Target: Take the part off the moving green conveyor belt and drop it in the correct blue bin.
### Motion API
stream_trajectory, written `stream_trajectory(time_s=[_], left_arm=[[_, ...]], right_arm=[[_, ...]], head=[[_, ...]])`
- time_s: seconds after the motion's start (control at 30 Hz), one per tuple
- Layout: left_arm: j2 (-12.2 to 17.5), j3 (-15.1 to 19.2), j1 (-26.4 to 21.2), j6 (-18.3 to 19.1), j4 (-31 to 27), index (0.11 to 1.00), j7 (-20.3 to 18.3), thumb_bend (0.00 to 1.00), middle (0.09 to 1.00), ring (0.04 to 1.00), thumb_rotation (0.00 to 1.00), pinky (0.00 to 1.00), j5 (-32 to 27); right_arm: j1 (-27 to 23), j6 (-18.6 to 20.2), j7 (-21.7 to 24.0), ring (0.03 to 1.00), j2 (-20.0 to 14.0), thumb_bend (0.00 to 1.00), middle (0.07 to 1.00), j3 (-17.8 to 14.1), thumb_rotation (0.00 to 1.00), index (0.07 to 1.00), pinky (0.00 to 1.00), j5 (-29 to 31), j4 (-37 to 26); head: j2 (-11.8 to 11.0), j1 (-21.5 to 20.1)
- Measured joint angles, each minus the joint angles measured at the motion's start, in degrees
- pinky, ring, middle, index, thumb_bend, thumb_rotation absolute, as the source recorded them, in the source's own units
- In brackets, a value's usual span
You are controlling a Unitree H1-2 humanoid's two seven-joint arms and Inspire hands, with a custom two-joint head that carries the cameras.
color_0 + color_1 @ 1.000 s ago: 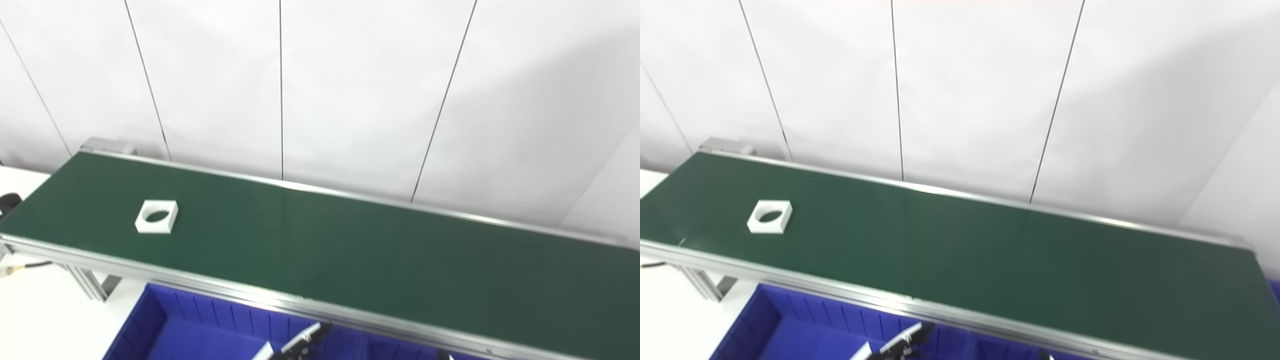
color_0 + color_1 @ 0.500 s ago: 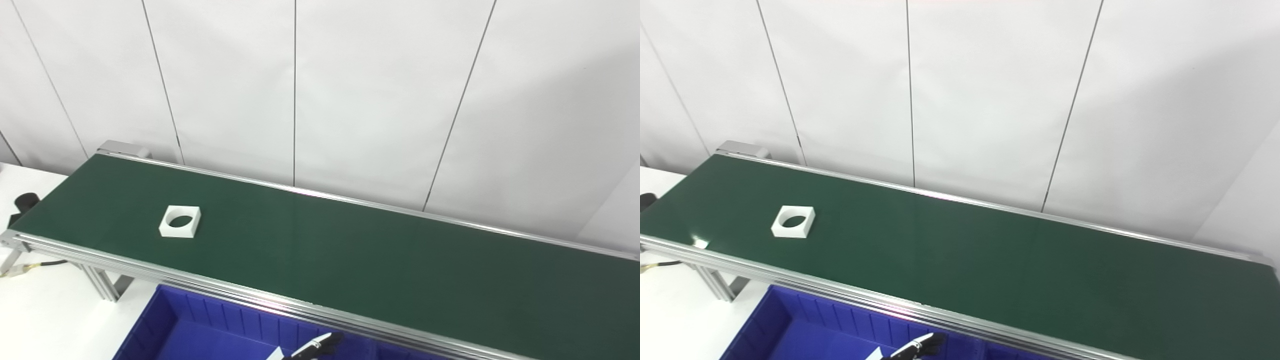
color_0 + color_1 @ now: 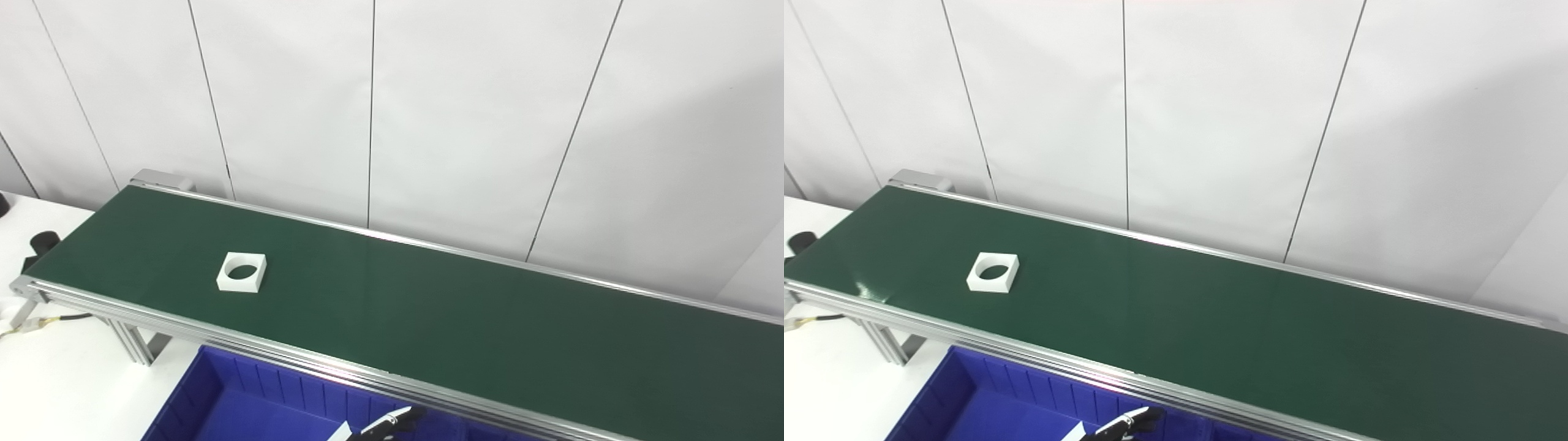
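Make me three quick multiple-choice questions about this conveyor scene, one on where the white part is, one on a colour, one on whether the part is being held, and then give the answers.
1. Where does the white part lie?
A. On the belt, near its left end
B. In the bin
C. On the white table

2. What colour is the bin below the belt?
A. Red
B. Blue
C. Yellow

3. What is the state of the white part?
A. Held in a hand
B. Lying flat and untouched on the belt
C. Hanging over the belt's edge

Answers:
1 A: it sits on the green surface towards the left end.
2 B: the bin's walls are blue.
3 B: it lies hole up, and the left hand is far away at the bottom edge.
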Motion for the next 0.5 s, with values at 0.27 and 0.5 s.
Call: stream_trajectory(time_s=[0.27,0.5], left_arm=[[0.20,0.40,-1.05,-0.14,-3.57,0.914,-0.56,0.89,0.929,0.899,0.51,0.81,-2.37],[1.99,1.52,-6.16,0.56,-9.46,0.935,-1.38,0.88,0.957,0.933,0.54,0.84,-2.31]], right_arm=[[-0.74,-0.37,0.08,0.990,-0.06,0.83,0.992,-0.13,0.20,1.000,1.00,0.84,1.34],[-1.50,-0.48,0.12,0.980,-0.23,0.84,0.986,-0.60,0.21,1.000,0.99,1.77,2.64]], head=[[0.09,0.53],[0.44,-0.70]])
